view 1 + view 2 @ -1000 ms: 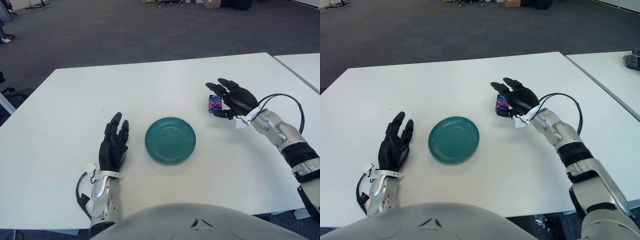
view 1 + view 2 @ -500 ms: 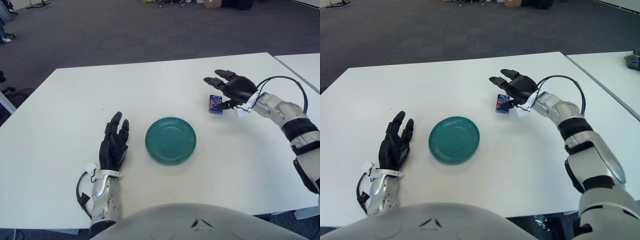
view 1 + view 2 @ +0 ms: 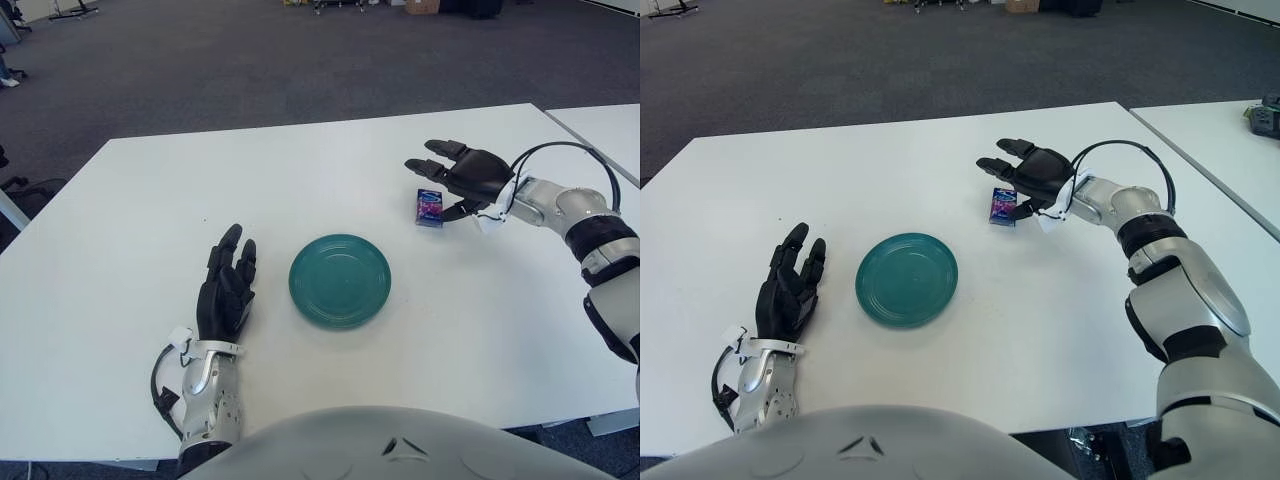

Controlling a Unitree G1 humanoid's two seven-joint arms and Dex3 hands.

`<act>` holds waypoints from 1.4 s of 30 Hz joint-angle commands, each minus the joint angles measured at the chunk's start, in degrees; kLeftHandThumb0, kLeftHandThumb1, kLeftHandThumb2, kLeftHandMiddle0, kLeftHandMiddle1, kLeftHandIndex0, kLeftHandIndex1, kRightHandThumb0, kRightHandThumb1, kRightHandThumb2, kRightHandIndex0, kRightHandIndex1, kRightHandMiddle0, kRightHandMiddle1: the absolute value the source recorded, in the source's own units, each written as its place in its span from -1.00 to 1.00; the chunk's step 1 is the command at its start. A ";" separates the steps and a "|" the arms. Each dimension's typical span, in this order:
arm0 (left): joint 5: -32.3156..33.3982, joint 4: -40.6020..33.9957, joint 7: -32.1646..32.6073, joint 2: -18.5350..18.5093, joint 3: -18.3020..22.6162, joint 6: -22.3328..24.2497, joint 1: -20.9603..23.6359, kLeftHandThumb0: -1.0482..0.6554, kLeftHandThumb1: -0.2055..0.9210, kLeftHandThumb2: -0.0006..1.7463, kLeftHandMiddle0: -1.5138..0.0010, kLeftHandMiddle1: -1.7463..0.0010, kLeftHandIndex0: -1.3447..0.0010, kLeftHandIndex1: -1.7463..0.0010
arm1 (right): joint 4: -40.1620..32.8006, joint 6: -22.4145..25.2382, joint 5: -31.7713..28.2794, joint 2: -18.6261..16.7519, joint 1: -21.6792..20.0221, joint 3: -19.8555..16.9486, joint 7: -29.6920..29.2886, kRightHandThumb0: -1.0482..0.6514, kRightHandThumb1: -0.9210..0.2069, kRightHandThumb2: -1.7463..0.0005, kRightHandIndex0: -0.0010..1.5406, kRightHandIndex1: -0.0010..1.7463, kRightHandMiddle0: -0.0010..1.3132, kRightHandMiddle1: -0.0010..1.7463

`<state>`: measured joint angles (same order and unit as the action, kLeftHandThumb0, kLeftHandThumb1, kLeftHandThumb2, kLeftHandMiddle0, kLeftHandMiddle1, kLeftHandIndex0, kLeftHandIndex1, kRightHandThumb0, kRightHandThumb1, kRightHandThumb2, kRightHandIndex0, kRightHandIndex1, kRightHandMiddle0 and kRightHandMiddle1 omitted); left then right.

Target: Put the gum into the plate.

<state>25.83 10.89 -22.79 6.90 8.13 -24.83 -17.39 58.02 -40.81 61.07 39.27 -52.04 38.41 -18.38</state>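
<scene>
Gum [image 3: 429, 207] pack stands on the white table [image 3: 120, 220], right of the teal plate [image 3: 340, 280] and slightly farther back, well apart from it. Plate holds nothing. Right hand [image 3: 468, 176] sits just right of the pack, fingers [image 3: 425, 167] spread above and around it, thumb low near its right edge. Contact with the pack cannot be made out; nothing looks clamped, and the pack shows no lift off the table. Left hand [image 3: 225, 288] shows left of the plate, fingers extended and loose, holding nothing. Judgement: task is at the reach stage. Grasp not yet closed. Left to do: close on the gum, lift it, carry it left and nearer, release over the plate.
</scene>
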 commanded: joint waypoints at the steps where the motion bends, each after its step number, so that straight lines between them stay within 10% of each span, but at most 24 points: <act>1: -0.05 3.90 0.59 2.36 -0.02 0.34 -2.09 -0.89 1.00 -0.11 0.74 1.00 1.00 0.30 | 3.72 1.50 -3.09 -2.30 -2.23 -1.11 5.11 -1.00 -1.00 0.25 -1.00 -1.00 -0.99 -0.96; 15: -3.16 3.02 2.87 2.48 -0.66 -0.93 -2.78 -0.91 1.00 -0.06 0.72 1.00 1.00 0.40 | 10.07 11.19 -11.08 -7.58 -3.16 -3.59 24.57 -1.00 -1.00 0.19 -0.99 -1.00 -1.00 -0.99; 42: -4.01 3.12 3.67 2.21 -0.61 -1.38 -2.54 -0.93 1.00 -0.07 0.75 1.00 1.00 0.42 | 16.34 10.94 -6.06 -7.93 -5.68 3.53 16.29 -1.00 -1.00 0.29 -1.00 -1.00 -0.98 -0.98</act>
<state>21.64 10.51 -19.87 6.93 7.40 -25.87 -17.71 74.11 -29.24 53.90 31.67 -55.88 40.90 -0.42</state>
